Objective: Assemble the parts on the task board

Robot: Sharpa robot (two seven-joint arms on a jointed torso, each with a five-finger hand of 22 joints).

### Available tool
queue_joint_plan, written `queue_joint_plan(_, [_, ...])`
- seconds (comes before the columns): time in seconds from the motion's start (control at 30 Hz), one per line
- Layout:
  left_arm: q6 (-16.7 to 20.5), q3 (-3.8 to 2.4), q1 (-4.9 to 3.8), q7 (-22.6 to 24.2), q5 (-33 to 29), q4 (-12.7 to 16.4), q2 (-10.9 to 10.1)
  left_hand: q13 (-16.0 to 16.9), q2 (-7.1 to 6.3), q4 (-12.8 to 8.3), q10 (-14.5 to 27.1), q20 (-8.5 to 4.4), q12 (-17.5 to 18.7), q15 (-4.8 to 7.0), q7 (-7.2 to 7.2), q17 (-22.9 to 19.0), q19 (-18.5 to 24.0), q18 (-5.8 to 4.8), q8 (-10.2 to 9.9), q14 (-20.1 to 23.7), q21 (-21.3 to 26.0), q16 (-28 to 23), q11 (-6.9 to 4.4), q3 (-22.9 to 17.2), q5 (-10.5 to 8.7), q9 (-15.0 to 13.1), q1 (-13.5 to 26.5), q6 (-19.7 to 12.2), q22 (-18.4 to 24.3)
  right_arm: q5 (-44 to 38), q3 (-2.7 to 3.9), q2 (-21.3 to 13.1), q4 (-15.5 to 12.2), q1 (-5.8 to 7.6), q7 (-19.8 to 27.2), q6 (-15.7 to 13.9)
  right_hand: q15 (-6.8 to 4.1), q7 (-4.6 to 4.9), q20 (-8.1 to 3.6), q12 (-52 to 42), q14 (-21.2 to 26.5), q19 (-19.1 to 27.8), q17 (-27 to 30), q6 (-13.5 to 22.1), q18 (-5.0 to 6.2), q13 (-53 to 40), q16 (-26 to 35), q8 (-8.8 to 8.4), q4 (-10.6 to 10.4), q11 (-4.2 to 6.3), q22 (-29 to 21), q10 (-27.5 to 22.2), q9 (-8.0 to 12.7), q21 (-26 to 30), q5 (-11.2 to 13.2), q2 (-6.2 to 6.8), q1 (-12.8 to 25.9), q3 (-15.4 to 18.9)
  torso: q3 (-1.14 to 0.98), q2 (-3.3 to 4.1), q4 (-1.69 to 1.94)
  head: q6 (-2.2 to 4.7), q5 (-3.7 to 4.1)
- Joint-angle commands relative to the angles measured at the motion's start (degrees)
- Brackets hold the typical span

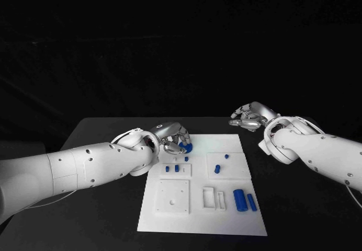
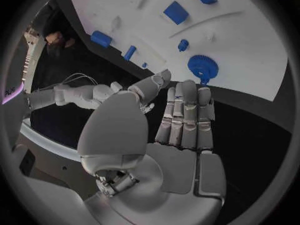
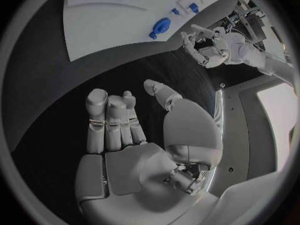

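Observation:
The white task board [image 1: 215,144] lies in the middle of the black table. A blue gear [image 1: 186,148] stands near its far left edge. My left hand [image 1: 172,137] hovers right beside that gear; in the left wrist view its fingers [image 2: 186,112] stretch toward the gear [image 2: 201,66] with nothing held. Small blue pegs [image 1: 171,168] stand in a raised block, and another peg [image 1: 217,169] stands to their right. Two long blue cylinders [image 1: 245,201] lie at the near right. My right hand [image 1: 252,116] hangs past the board's far right corner, fingers loosely bent, holding nothing [image 3: 119,120].
A raised white square plate [image 1: 173,196] and a slotted white block [image 1: 213,198] sit on the board's near half. Bare black table [image 1: 98,136] surrounds the board on all sides. The right wrist view shows my left hand [image 3: 203,47] beside the gear [image 3: 161,25].

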State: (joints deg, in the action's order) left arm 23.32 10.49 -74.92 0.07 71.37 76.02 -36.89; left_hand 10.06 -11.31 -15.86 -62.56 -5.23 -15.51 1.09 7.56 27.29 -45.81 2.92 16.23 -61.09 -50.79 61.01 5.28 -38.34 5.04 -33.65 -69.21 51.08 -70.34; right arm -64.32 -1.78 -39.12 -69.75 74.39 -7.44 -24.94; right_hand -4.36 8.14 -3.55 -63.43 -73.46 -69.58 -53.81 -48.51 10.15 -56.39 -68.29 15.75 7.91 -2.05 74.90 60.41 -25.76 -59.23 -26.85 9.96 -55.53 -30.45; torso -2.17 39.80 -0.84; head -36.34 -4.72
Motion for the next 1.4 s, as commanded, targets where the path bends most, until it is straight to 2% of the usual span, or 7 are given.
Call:
queue_joint_plan(0.03, [-3.98,-0.02,-0.01,2.62,7.73,-0.64,1.08,-0.15,-0.13,-0.02,-0.82,-1.39,0.76,-0.03,-0.02,0.34,-0.45,0.53,-0.34,-0.57,0.23,-0.04,0.00,0.20,0.90,0.23,-0.67,0.34,-0.23,-0.08,0.02,0.04,-0.06,-0.05,0.67,0.70,-0.14,0.29,-0.37,-0.36,-0.33,0.19,0.06,-0.01,4.85,0.06,0.36,-0.33,0.38,0.19,0.28,-0.02,0.10,0.29,-0.03,-0.26,-0.28,0.04,0.01,0.09,-0.13,0.02,0.03])
queue_joint_plan(0.17, [-5.20,-0.03,0.01,2.02,7.85,-1.70,2.05,-0.11,0.07,0.68,-1.95,-1.44,1.21,-0.09,0.80,0.80,-1.04,0.68,-0.44,-1.15,0.04,0.31,0.09,0.66,-0.21,0.45,0.00,0.57,-0.39,-0.08,0.02,0.06,-0.12,-0.05,0.67,0.74,-0.14,0.29,-0.37,-0.36,-0.33,0.18,0.06,0.00,4.85,0.07,0.36,-0.33,0.39,0.19,0.28,-0.02,0.10,0.30,-0.04,-0.27,-0.28,0.04,0.00,0.21,-0.32,0.12,-0.03])
queue_joint_plan(0.23, [-6.38,-0.02,0.01,1.57,8.42,-2.50,2.56,-0.14,0.04,0.78,-2.05,-1.43,1.43,-0.09,0.85,0.89,-1.11,0.72,-0.49,-1.21,0.05,0.34,0.09,0.69,-0.31,0.51,0.04,0.60,-0.41,-0.08,0.02,0.11,-0.15,-0.05,0.67,0.73,-0.14,0.29,-0.37,-0.36,-0.33,0.18,0.06,0.00,4.85,0.07,0.36,-0.33,0.39,0.19,0.28,-0.02,0.10,0.30,-0.04,-0.28,-0.28,0.04,0.05,0.19,-0.24,0.02,0.15])
queue_joint_plan(0.37, [-8.34,0.02,0.02,0.97,9.43,-3.52,3.23,-0.35,-0.34,1.33,-2.13,-1.48,2.51,-0.08,0.87,1.49,-1.76,0.96,-0.65,-1.85,-0.33,0.90,0.11,0.99,-0.59,0.77,0.32,0.72,-0.72,-0.08,0.02,0.07,-0.31,-0.05,0.67,0.74,-0.14,0.29,-0.37,-0.37,-0.33,0.18,0.06,0.00,4.85,0.08,0.36,-0.34,0.40,0.19,0.28,-0.02,0.10,0.30,-0.06,-0.29,-0.28,0.04,-0.04,0.16,-0.22,-0.02,0.18])
queue_joint_plan(0.7, [-12.08,0.03,0.26,0.31,10.02,-4.33,4.11,-0.60,-0.95,2.83,-3.32,-2.13,5.72,0.60,0.55,4.94,-5.04,2.42,-1.18,-4.82,-3.72,7.56,-0.49,2.10,-0.93,1.68,0.33,0.99,-3.15,-0.09,0.02,-0.08,-0.56,-0.05,0.67,0.71,-0.14,0.29,-0.36,-0.38,-0.34,0.17,0.06,0.00,4.85,0.09,0.36,-0.34,0.43,0.19,0.29,-0.02,0.10,0.31,-0.09,-0.31,-0.30,0.04,0.09,0.18,-0.14,-0.27,0.37])
queue_joint_plan(1.17, [-10.61,0.03,1.22,0.29,10.41,-6.51,4.97,-0.81,-0.69,3.26,-2.98,-2.01,7.51,0.40,0.64,5.86,-5.41,2.85,-1.17,-5.00,-4.18,9.97,-0.26,1.98,-0.66,1.95,0.11,1.35,-3.73,-0.09,0.03,-0.31,-1.03,-0.05,0.68,0.73,-0.14,0.29,-0.36,-0.40,-0.36,0.15,0.06,0.00,4.85,0.12,0.36,-0.34,0.48,0.19,0.30,-0.01,0.11,0.32,-0.15,-0.32,-0.30,0.05,0.07,0.17,-0.14,-0.45,0.41])
queue_joint_plan(1.4, [-11.50,0.02,1.57,-0.12,10.39,-8.10,6.00,-0.83,-0.25,3.31,-3.03,-1.95,7.87,0.40,0.49,5.96,-5.57,2.98,-1.10,-5.03,-4.37,10.40,-0.27,1.93,-0.52,1.99,0.01,1.56,-3.91,-0.12,0.03,-0.36,-1.19,-0.04,0.66,0.78,-0.14,0.30,-0.36,-0.41,-0.37,0.14,0.06,0.00,4.85,0.13,0.36,-0.35,0.49,0.19,0.30,-0.01,0.11,0.33,-0.16,-0.31,-0.28,0.07,0.03,0.19,-0.17,-0.65,0.30])
